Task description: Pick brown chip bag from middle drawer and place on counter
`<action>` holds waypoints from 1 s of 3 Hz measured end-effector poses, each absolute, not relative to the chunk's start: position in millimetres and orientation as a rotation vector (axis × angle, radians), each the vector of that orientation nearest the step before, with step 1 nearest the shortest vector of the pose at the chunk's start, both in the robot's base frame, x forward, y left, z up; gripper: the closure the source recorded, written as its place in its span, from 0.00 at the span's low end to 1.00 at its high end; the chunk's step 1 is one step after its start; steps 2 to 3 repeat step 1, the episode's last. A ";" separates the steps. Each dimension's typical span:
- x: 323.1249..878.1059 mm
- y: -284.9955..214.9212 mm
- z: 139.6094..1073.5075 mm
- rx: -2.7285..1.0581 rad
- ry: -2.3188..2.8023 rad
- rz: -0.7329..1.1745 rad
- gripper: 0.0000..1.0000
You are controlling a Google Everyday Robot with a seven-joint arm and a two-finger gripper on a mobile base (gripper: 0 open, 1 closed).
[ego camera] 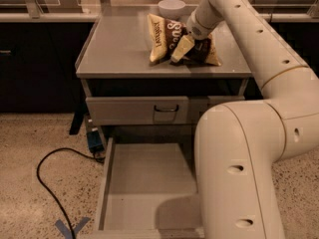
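Observation:
The brown chip bag (pixel 158 38) sits on the grey counter (pixel 119 49), right of its middle, one tan end upright and white lettering showing. My gripper (pixel 185 51) reaches down from the upper right and is open at the bag's dark centre. The middle drawer (pixel 144 183) stands pulled open below, with a bare flat floor.
A white bowl (pixel 172 7) stands at the counter's back edge behind the bag. A shut drawer with a small dark handle (pixel 137 111) is under the counter. My arm's bulk (pixel 239 173) covers the open drawer's right side. A black cable (pixel 45 183) and blue tape (pixel 72 228) lie on the floor.

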State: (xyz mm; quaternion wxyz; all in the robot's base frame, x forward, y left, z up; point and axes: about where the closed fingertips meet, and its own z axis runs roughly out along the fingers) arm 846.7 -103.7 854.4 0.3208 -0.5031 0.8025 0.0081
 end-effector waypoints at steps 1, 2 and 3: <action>846.7 -103.7 854.4 -1.322 2.108 0.021 0.00; 846.7 -103.7 854.4 -1.322 2.108 0.021 0.00; 846.7 -103.7 854.4 -1.322 2.108 0.021 0.00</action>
